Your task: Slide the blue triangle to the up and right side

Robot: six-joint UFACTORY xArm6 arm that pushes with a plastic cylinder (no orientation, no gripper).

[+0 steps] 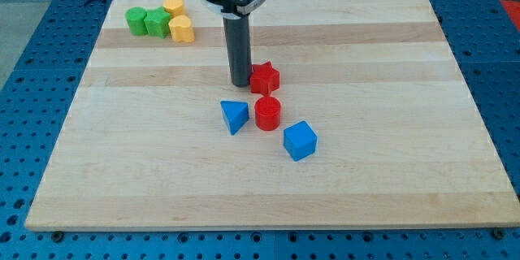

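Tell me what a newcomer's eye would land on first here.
First the dark rod dropping from the view's top, my tip on the board just left of the red star. Below it cluster the blue triangle, red cylinder and blue cube. Green and yellow blocks huddle at top left.

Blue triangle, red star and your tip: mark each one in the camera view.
blue triangle [235, 115], camera view, on the middle of its top face.
red star [265, 77], camera view, on its top face.
my tip [240, 84], camera view, the rod's lower end, just left of the red star.
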